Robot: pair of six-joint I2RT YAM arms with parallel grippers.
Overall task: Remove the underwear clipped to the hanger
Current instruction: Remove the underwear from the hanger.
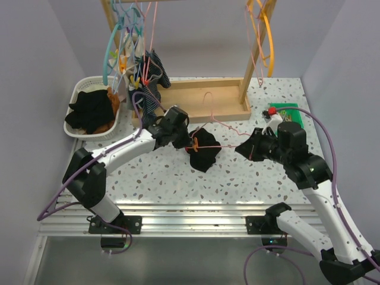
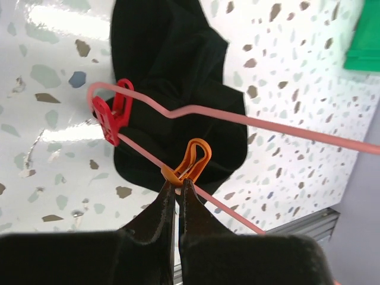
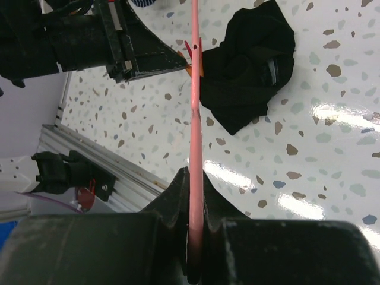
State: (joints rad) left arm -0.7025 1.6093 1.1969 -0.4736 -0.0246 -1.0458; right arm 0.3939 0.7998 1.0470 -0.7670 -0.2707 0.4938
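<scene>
Pink hanger (image 2: 285,127) runs crosswise between the arms: left claw (image 2: 177,185) pinches its orange clip (image 2: 191,159), right claw (image 3: 196,181) clamps the far end. Black underwear (image 2: 172,77) sags onto the table (image 2: 285,53) just beyond the left claw, farther from the right.

free: table (image 1: 178,178) before underwear (image 1: 205,153) | blocked: rack base (image 1: 202,111) behind, hanger (image 1: 228,124), orange clip (image 2: 191,160)

Light bright, from above. White glare patches on table (image 3: 332,113) in both my wrist views. Top view even, shadows soft. Bright strip along near table edge in top view. My left fingers (image 2: 155,219) dark, fuzzy, too close to lens. My right fingers (image 3: 172,208) same. Clip (image 2: 193,160) sharp. Hanger (image 3: 195,119) fuzzy near lens. Underwear (image 2: 178,77) so black, folds hardly show.
</scene>
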